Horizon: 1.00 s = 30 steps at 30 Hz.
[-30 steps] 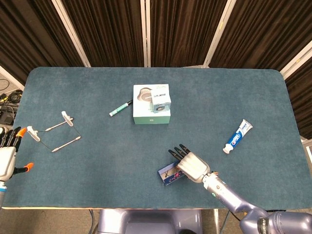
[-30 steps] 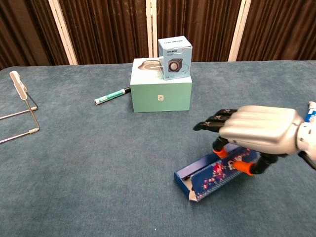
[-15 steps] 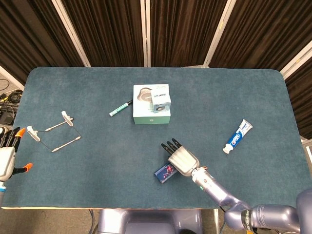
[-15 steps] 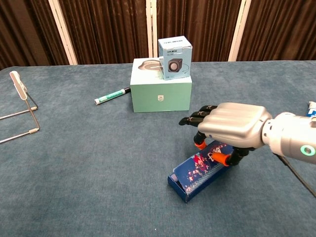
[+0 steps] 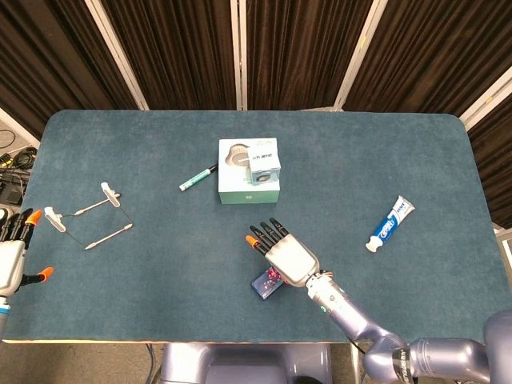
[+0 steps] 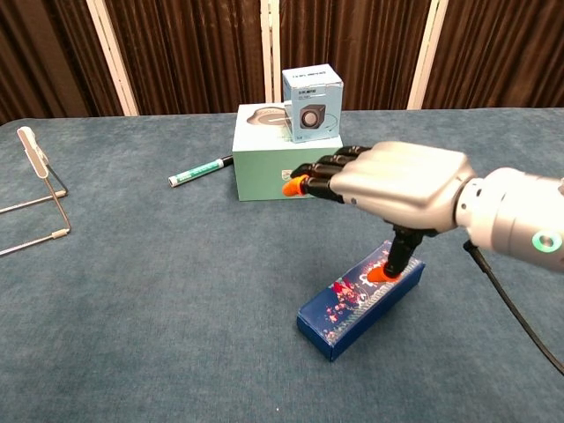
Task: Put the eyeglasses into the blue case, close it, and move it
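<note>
One thumb tip was pressed on the case (image 6: pixel 359 298), shut and lying flat on the counter (image 6: pixel 159 291) directly under the right robot hand (image 6: pixel 388 185), fingers spread and grasping nothing, apparently to seat the lid. The left robot hand (image 5: pixel 11 254) was kept released, well off.

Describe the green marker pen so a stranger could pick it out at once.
Start at the stacked boxes in the middle of the teal table. Just to their left in the head view lies the green marker pen, flat on the cloth at a slant, its dark cap toward the boxes. It is the only slim green stick there; the wire stand is further left.
</note>
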Each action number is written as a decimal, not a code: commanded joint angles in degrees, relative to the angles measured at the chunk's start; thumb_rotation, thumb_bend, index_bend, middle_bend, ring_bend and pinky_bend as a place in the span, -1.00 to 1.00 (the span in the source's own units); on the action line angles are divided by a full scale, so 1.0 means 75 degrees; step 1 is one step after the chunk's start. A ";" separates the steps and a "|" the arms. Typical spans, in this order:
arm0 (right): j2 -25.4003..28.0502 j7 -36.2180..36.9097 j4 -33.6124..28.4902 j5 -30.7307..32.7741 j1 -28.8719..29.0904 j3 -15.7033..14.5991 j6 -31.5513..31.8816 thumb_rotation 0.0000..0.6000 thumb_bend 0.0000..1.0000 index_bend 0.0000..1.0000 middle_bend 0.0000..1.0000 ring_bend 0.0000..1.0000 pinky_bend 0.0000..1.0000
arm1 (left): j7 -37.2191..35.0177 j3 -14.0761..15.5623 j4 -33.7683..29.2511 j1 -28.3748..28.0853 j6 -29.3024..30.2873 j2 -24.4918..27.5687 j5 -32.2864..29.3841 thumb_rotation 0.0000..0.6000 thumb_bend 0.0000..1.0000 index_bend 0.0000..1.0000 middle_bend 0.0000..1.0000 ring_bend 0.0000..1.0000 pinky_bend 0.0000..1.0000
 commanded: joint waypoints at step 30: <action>-0.0297 0.0751 0.1358 -0.0173 0.0519 -0.0721 -0.1487 1.00 -0.32 -0.05 -0.17 -0.75 -1.00 | 0.0004 0.0001 0.0054 -0.0020 -0.0066 -0.0015 -0.0073 1.00 -1.00 -1.00 -1.00 -1.00 -1.00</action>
